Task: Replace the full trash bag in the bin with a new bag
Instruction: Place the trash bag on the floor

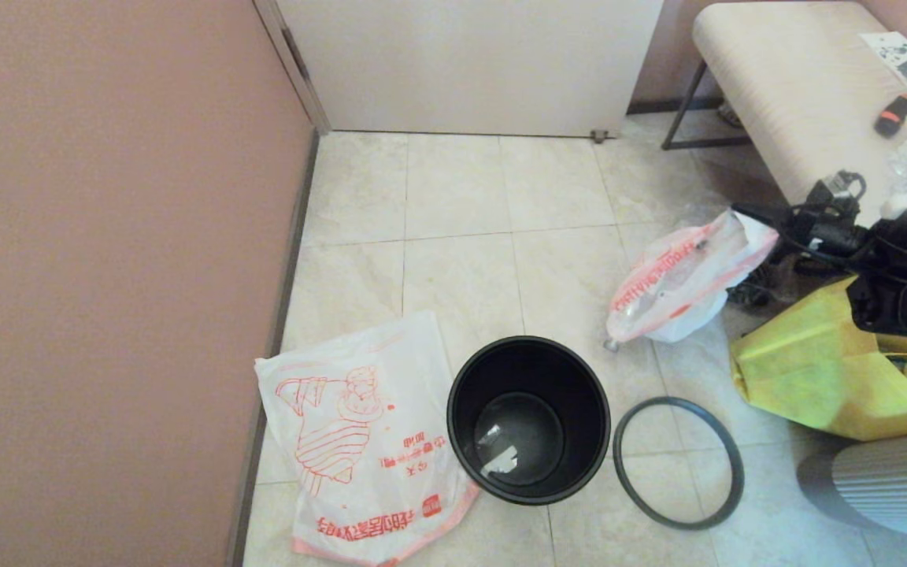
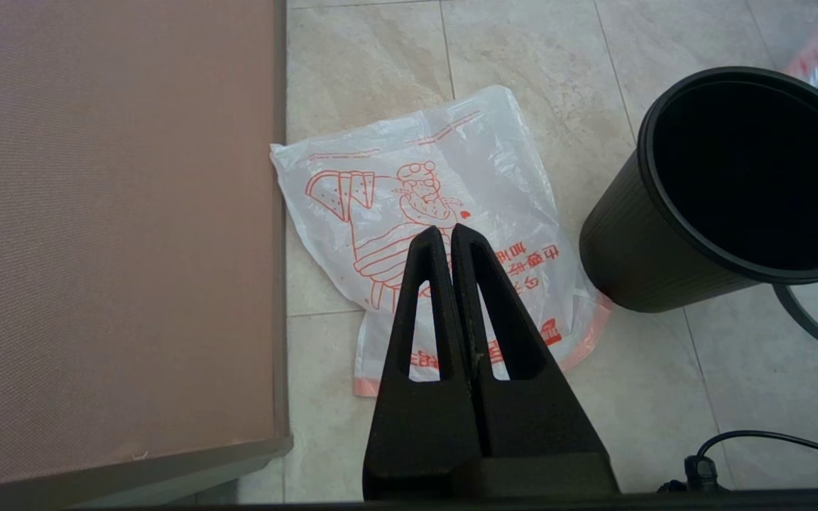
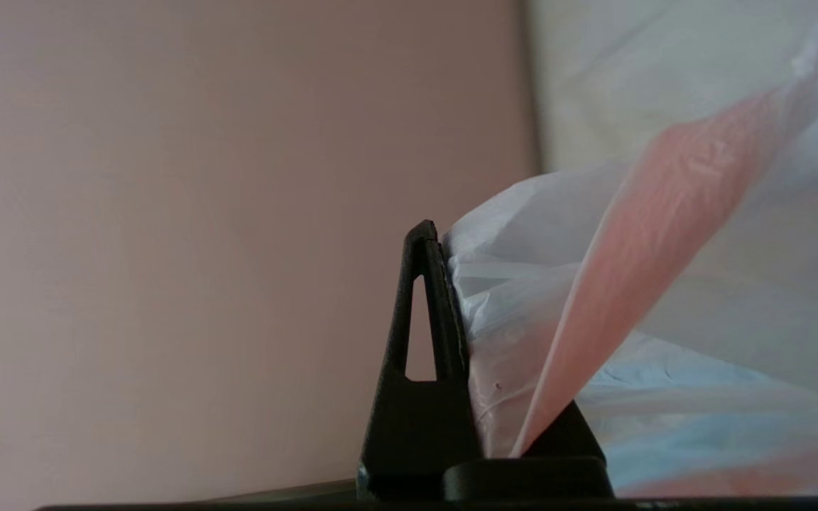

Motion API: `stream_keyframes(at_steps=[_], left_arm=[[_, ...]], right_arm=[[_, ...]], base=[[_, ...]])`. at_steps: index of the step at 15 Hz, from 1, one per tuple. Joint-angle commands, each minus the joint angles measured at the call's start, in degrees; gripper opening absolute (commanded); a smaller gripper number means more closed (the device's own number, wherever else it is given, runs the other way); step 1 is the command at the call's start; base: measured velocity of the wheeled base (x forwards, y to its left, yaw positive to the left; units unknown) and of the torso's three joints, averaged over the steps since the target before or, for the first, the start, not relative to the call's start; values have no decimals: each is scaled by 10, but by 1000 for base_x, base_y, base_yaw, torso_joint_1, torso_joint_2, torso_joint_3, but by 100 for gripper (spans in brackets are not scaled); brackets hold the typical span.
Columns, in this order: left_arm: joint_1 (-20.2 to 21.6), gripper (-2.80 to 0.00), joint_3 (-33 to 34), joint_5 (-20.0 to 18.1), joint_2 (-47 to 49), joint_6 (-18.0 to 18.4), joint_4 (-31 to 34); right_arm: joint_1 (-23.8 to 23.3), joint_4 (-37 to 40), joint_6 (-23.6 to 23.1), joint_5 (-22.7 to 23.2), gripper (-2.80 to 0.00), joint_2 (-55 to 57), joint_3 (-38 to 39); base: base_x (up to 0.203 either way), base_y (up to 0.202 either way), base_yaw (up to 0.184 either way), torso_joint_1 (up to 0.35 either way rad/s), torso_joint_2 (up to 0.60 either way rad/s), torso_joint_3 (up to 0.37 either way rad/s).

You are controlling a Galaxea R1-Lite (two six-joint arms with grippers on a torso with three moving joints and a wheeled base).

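The black bin (image 1: 461, 425) (image 2: 636, 241) stands empty on the tiled floor, with white scraps on its bottom. Its grey hoop rim (image 1: 729, 465) (image 2: 806, 323) lies flat on the floor to its right. The new bag (image 1: 359, 441) (image 2: 395, 163), with its red figure drawing, lies flat left of the bin, beside the wall. My left gripper (image 2: 444, 231) hovers shut and empty above the new bag; the head view does not show it. My right gripper (image 1: 745, 216) (image 3: 451, 248) is shut on the top of the lumpy full trash bag (image 1: 674, 287) (image 3: 522, 305), right of the bin.
A yellow fabric tote (image 1: 816, 370) sits on the floor under my right arm. A cream bench (image 1: 784, 87) stands at the back right, a pink wall (image 1: 107, 276) runs along the left, and a white door (image 1: 469, 63) closes the back. A grey ribbed object (image 1: 886, 480) is at the bottom right.
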Motion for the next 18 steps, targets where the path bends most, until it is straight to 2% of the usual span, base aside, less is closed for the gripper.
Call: stream_keyframes(at_steps=[1,4,7,9,12,14,16,17,18], left_arm=[[0,-280,0,0,0,0,0],[0,-280,0,0,0,-1,0],[0,-280,0,0,0,0,0],[0,-280,0,0,0,0,0],[0,-280,0,0,0,0,0],[0,-280,-1,0,0,-1,0],[0,-280,0,0,0,0,0],[0,-280,0,0,0,0,0],[0,-280,0,0,0,-1,0]], right_arm=[[-18,-2,-12,6,-280,54,-1],[-27,28,-52,9,-280,72,1],[-3,53,-101,7,-280,64,30],[12,85,-158,-2,-280,68,36],[4,168,-293,-23,-280,82,42],[25,239,-411,-74,-280,72,55],[57,343,-512,-200,-280,50,60],[67,377,-549,-252,-280,39,59],[70,394,-557,-297,-280,32,53]], base=[[0,0,0,0,0,0],[0,0,0,0,0,0],[0,0,0,0,0,0],[0,0,0,0,0,0],[0,0,0,0,0,0],[0,0,0,0,0,0],[0,0,0,0,0,0],[0,0,0,0,0,0],[0,0,0,0,0,0]])
